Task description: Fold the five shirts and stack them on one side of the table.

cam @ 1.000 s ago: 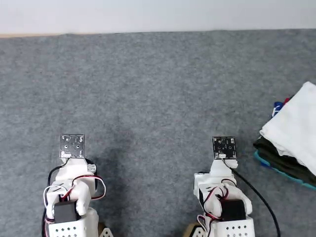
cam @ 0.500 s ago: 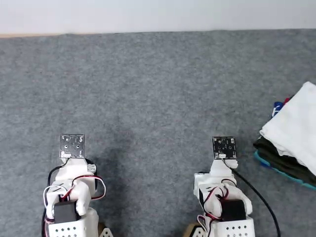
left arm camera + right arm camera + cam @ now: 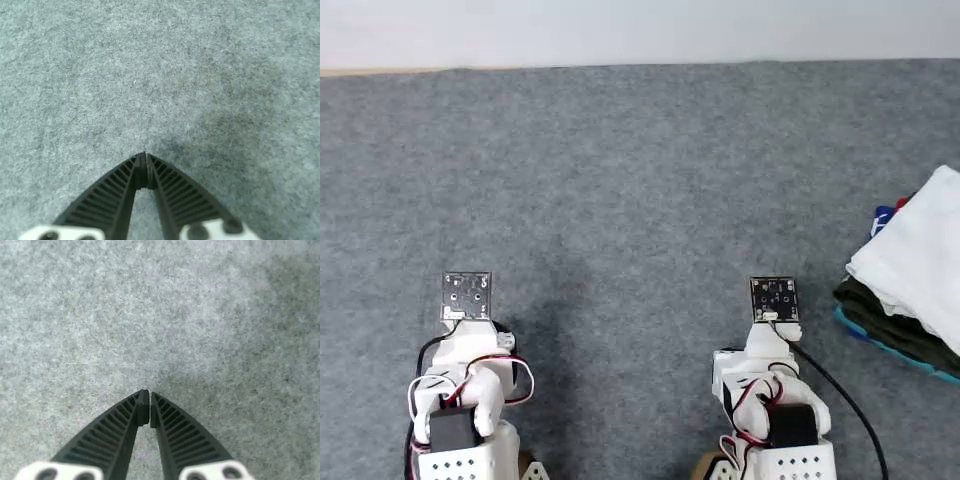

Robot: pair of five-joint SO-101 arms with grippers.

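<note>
Folding looks wrapped up!
Shirt stack (image 3: 912,285) lies on the table (image 3: 640,170); right hand (image 3: 149,410) nearer it, left hand (image 3: 145,172) well apart, both clenched empty. Next move likely none.

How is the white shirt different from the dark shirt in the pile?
The white shirt lies on top; the dark shirt sits under it. The white shirt shows a wide flat face; the dark shirt shows just its edge. Both are folded in one pile on the grey table.
</note>
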